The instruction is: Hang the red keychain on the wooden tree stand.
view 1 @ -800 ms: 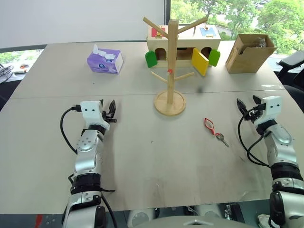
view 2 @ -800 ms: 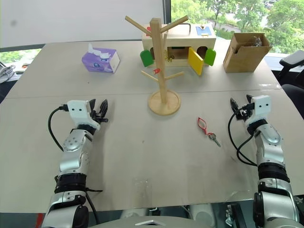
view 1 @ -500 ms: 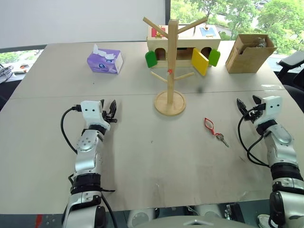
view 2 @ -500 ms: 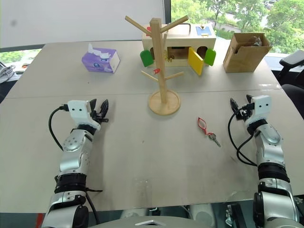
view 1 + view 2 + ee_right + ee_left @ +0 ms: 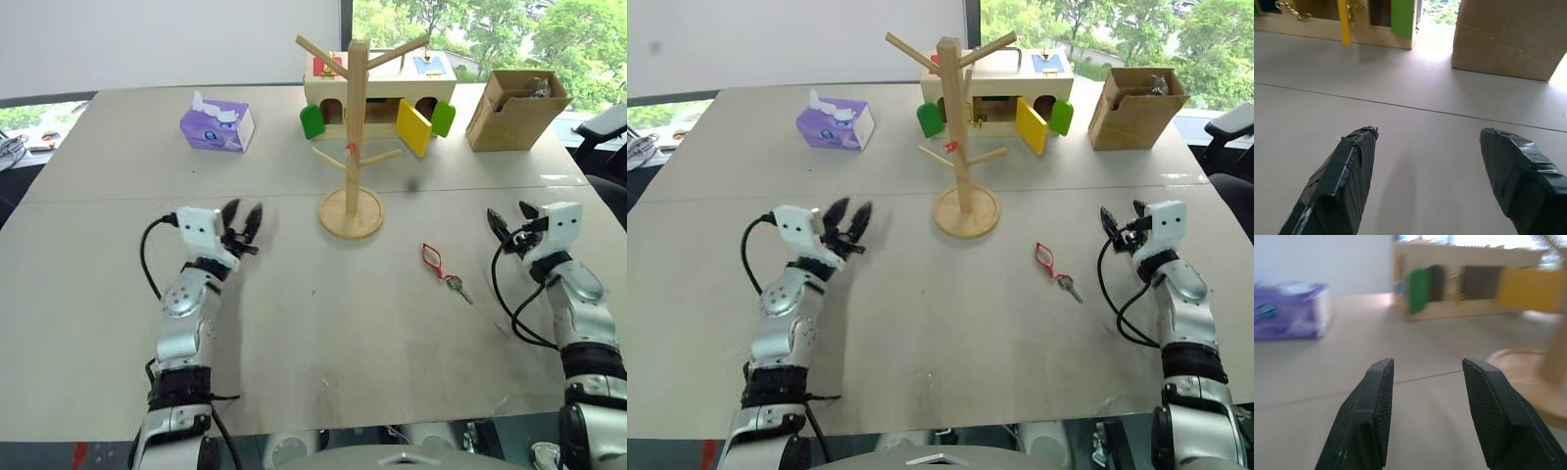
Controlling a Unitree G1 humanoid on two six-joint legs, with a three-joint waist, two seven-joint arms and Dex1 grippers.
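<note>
The red keychain (image 5: 432, 258), a thin red loop with a small silver key (image 5: 457, 287), lies flat on the table right of centre. Behind it and to the left stands the wooden tree stand (image 5: 353, 137), a light post with slanted branches on a round base (image 5: 350, 225). My left gripper (image 5: 243, 216) hovers over the left side of the table, open and empty, angled toward the stand. My right gripper (image 5: 508, 217) is open and empty at the right side, a short way right of the keychain. The left wrist view catches the stand's base (image 5: 1528, 377) ahead of the left gripper's fingers.
A wooden box with green and yellow flaps (image 5: 377, 98) stands behind the tree stand. A purple tissue box (image 5: 217, 127) sits at the back left and an open cardboard box (image 5: 513, 110) at the back right. The table's front edge runs near my arms.
My left gripper has swung right toward the stand and lifted a little. The right arm and the keychain have stayed where they were.
</note>
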